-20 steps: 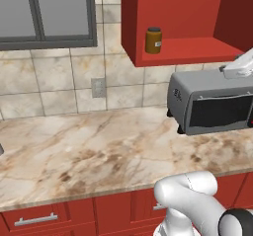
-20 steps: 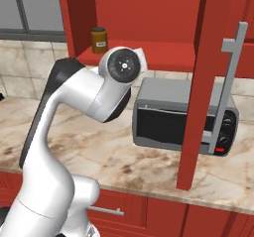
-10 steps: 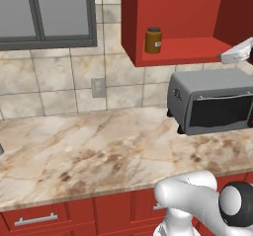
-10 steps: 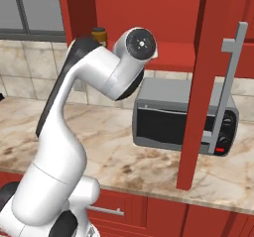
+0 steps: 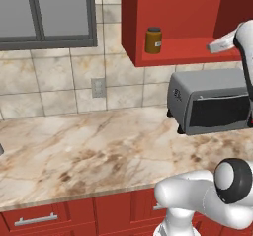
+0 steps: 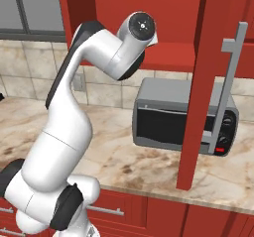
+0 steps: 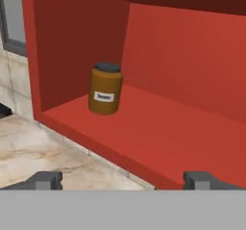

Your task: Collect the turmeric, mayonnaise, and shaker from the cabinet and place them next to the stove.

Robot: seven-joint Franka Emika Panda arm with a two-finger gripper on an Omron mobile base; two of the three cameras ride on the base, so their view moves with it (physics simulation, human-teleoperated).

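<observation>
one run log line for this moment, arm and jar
phase: reaching | jaws: open, empty | turmeric: upright on cabinet shelf, untouched

wall: beige tile, outlet | window grey-framed | counter marble | drawers red

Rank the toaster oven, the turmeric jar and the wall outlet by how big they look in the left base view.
1. The toaster oven, by far the largest, though it is cut off at the right edge of the view.
2. The turmeric jar.
3. The wall outlet, only slightly smaller than the jar, so ranks two and three are close.
</observation>
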